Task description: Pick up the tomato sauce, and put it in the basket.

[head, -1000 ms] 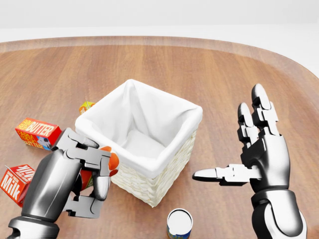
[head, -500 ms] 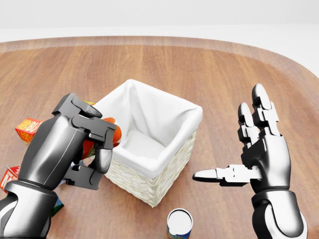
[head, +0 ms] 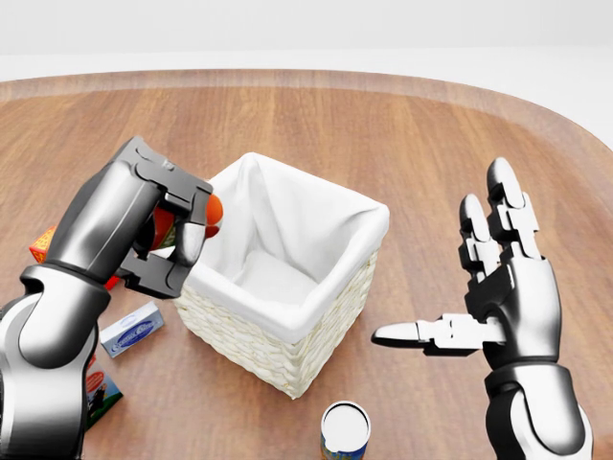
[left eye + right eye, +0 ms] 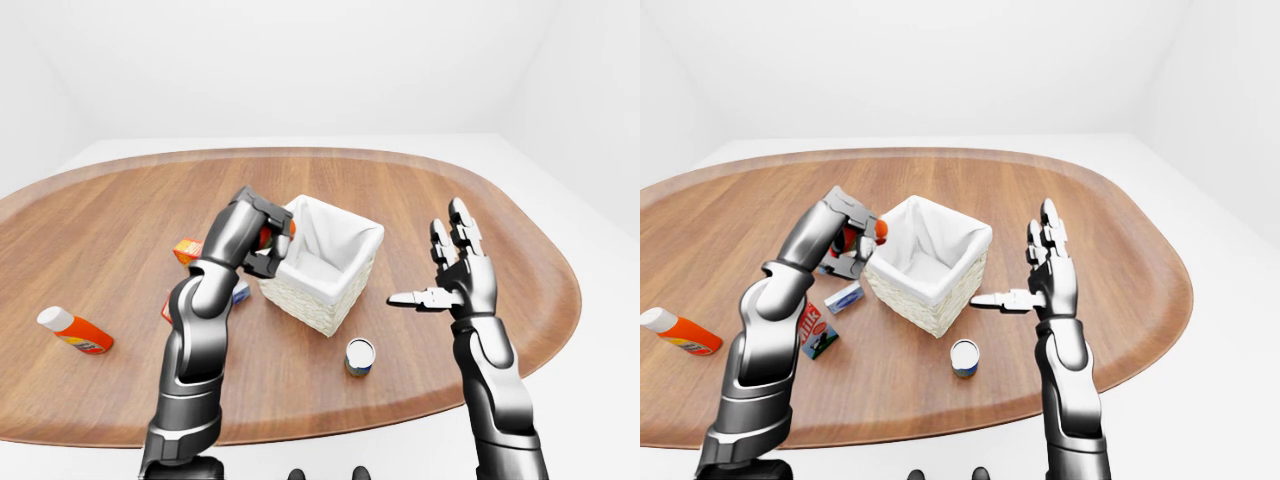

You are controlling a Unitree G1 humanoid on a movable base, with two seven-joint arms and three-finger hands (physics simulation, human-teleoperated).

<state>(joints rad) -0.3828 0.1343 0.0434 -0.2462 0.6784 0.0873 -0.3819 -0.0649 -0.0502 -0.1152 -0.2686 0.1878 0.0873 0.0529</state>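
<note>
The tomato sauce (image 3: 213, 217) is a small red-orange container, mostly hidden inside my left hand (image 3: 182, 247), which is shut on it. That hand holds it in the air at the upper left rim of the basket (image 3: 251, 347), a woven square basket with a white cloth liner at the middle of the head view. The sauce's red tip pokes toward the basket opening. At the right of the head view my right hand (image 3: 458, 280) is open, fingers spread upward and thumb pointing left, apart from the basket.
A round can (image 3: 345, 429) stands below the basket. A small blue-white box (image 3: 132, 329), a milk carton (image 4: 817, 331) and an orange box (image 4: 187, 249) lie left of the basket. An orange bottle (image 4: 75, 331) lies far left on the oval wooden table (image 3: 402, 134).
My left hand has lifted the tomato sauce up off the table and brought it to the basket's upper left rim, uncovering the small blue-white box. The right hand has stayed put.
</note>
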